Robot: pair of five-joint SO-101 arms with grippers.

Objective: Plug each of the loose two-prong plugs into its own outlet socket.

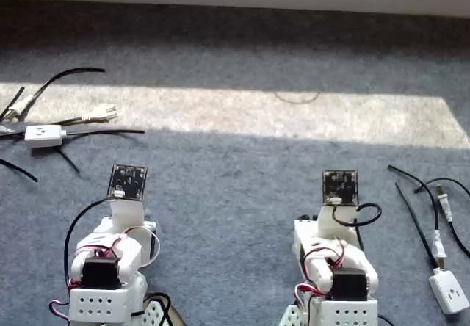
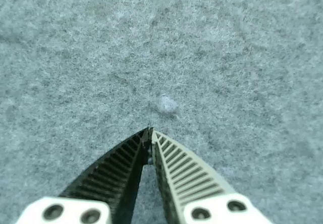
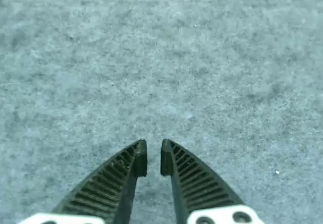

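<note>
**Both arms parked near, plugs and sockets lying out to the sides**

Nearest in the high view, the left arm (image 1: 110, 267) and the right arm (image 1: 336, 271) sat side by side at the near edge of the grey carpeted surface (image 1: 235, 208), each pointing away. In its own wrist view the left gripper (image 2: 150, 132) had its jaws closed tip to tip with nothing between them, above bare carpet and just short of a small pale speck (image 2: 167, 104). The right gripper (image 3: 153, 158) showed its jaws parted by a narrow gap, gripping nothing.

At the near right, well apart from the right arm, lay the right outlet socket (image 1: 449, 291), a white block. Just beyond it sat a small white piece (image 1: 438, 251) on a black cable; whether it touched the socket could not be told. Farther on lay the right plug (image 1: 445, 207), white, among loose black cables (image 1: 415, 208).

Far to the left, the left outlet socket (image 1: 42, 135) rested at the edge of a sunlit band (image 1: 294, 117), with a black cable running right from it. Just beyond, apart from the socket, lay the left plug (image 1: 99, 113), its prongs pointing right. At the far left edge a second white plug (image 1: 18, 106) trailed a curved black cable
</note>
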